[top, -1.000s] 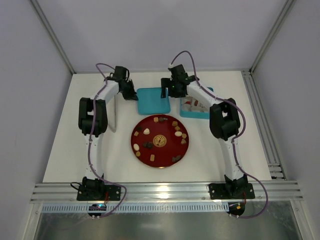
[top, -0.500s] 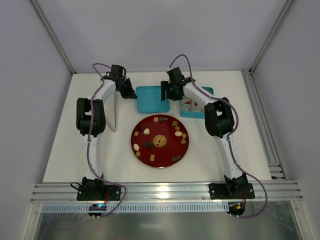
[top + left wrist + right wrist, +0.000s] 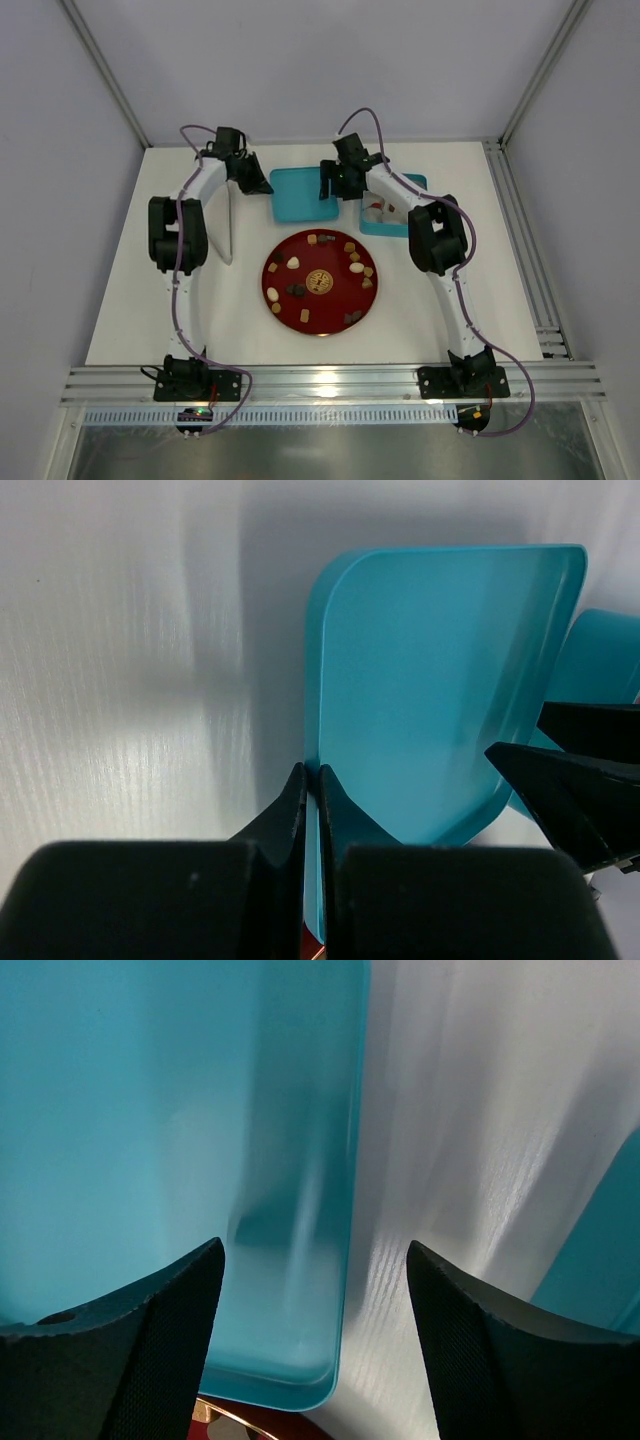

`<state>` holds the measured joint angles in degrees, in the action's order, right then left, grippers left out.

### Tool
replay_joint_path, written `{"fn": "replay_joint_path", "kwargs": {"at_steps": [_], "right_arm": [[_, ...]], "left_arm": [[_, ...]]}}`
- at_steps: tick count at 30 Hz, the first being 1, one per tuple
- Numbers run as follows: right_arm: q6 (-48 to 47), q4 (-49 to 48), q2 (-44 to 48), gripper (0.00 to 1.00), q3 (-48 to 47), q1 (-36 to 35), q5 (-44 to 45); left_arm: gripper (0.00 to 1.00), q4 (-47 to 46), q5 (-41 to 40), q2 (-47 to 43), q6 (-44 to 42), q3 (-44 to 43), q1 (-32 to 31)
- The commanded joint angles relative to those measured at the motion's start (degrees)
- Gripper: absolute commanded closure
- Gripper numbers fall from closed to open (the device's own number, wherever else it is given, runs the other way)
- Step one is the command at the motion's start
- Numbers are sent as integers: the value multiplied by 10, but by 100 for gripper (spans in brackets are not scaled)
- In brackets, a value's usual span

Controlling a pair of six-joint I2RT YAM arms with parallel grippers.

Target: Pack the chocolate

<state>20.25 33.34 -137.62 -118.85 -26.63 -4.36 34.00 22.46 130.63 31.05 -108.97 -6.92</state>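
Note:
The chocolate lies as several small brown, tan and cream pieces scattered over a round red plate in the middle of the table. Behind the plate lies a shallow teal tray. My left gripper is shut on the tray's left rim, the thin wall pinched between its fingers. My right gripper stands open over the tray's right edge, one finger over the tray floor, the other over bare table. Nothing sits between its fingers.
A second teal box holding paper cups and a few pieces stands right of the tray, partly under the right arm. A white upright panel runs along the left arm. The red plate's rim shows just below the tray.
The left wrist has drawn slightly left and back, still holding the tray's rim. The right arm's elbow has swung left and back, with its gripper staying over the tray's right edge.

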Motion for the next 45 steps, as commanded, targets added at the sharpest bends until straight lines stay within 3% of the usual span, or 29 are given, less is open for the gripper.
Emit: {"fn": "replay_joint_path", "kwargs": {"at_steps": [1, 8, 13, 18, 22, 26, 34, 45], "right_arm": [[15, -18, 12, 25, -13, -2, -20], [49, -71, 35, 25, 31, 12, -85], [104, -141, 67, 24, 94, 34, -178], [194, -307, 121, 27, 212, 61, -279], [251, -397, 139, 38, 247, 72, -320], [263, -413, 148, 52, 255, 72, -332], [280, -437, 160, 60, 261, 71, -354], [285, -430, 197, 87, 282, 72, -365]], "left_arm": [[100, -21, 36, -49, 6, -14, 6], [100, -36, 52, -56, 15, -4, 9], [100, -45, 61, -62, 19, 3, 12], [100, -51, 70, -64, 21, 8, 13], [100, -51, 82, -66, 17, 10, 13], [100, -52, 93, -71, 12, 13, 14], [100, -58, 108, -89, 3, 26, 7], [100, -75, 98, -139, -11, 66, -12]]}}
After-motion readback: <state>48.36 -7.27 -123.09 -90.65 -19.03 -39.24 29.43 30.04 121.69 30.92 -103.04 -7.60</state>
